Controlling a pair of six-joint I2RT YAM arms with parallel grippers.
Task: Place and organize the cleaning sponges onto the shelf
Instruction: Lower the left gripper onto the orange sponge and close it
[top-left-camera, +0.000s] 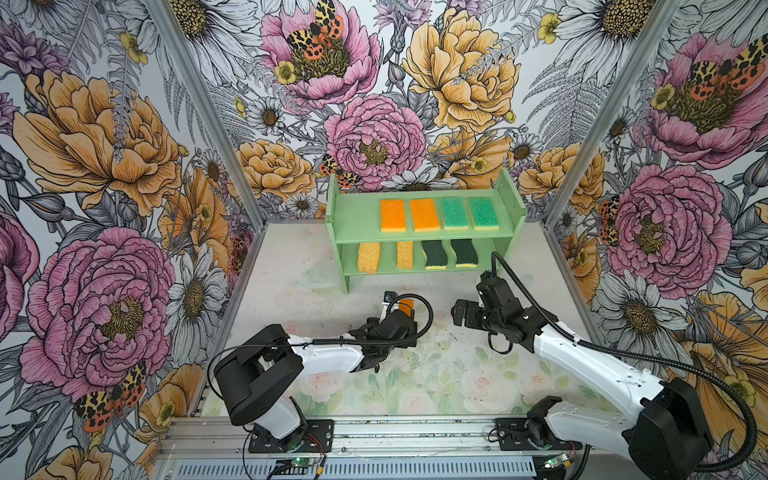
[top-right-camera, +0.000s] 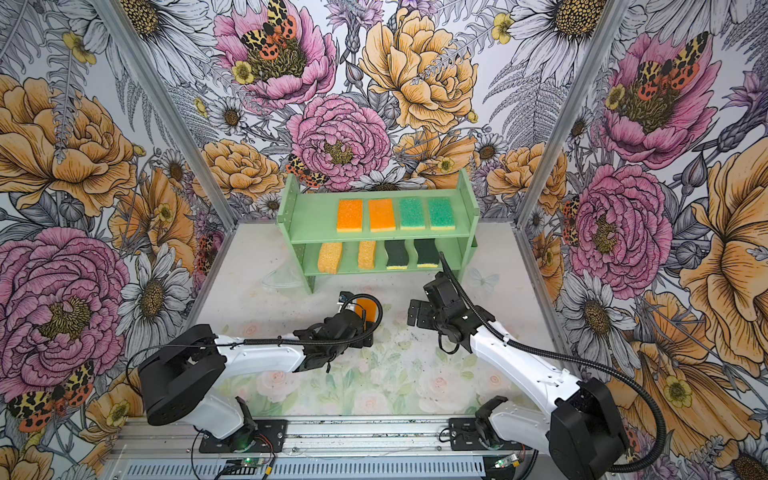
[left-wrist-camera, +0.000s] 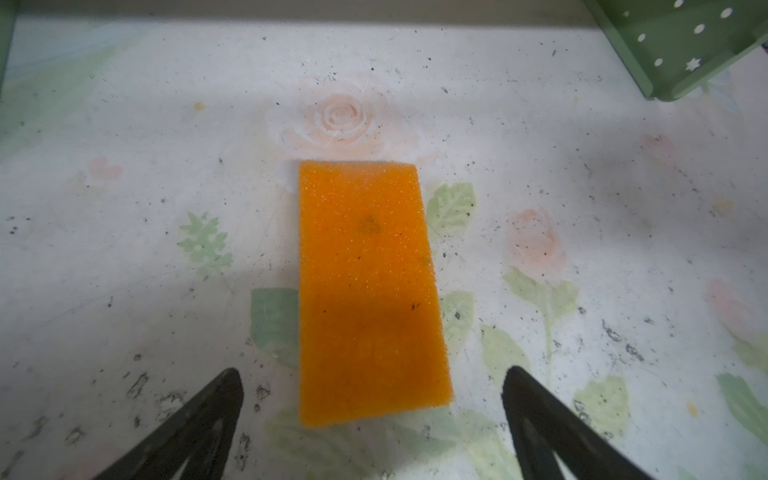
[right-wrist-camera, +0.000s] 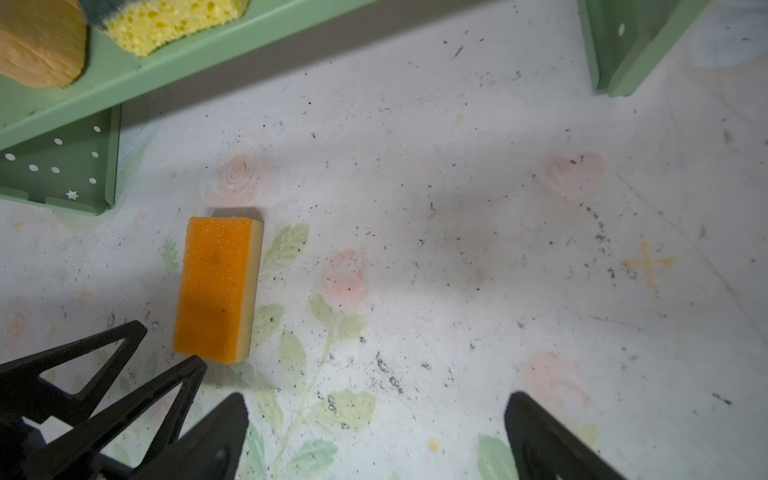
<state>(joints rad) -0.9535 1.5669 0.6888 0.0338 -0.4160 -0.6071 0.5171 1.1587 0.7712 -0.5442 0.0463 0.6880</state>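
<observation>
One orange-topped sponge (left-wrist-camera: 365, 291) lies flat on the table just in front of the shelf (top-left-camera: 357, 216). The left gripper (left-wrist-camera: 372, 374) hangs over its near end, jaws wide and empty, one fingertip to each side. The sponge looks light, soft and squashy, so a gentle pinch across the long sides, low on the yellow foam, should hold without buckling it. The right gripper (right-wrist-camera: 377, 397), also before the shelf, is wide and empty.

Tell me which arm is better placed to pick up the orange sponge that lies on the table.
The left arm. Its open jaws point straight at the orange sponge, which lies centred in front of them. The right arm has open jaws too, but they aim past the sponge, to one side.
</observation>
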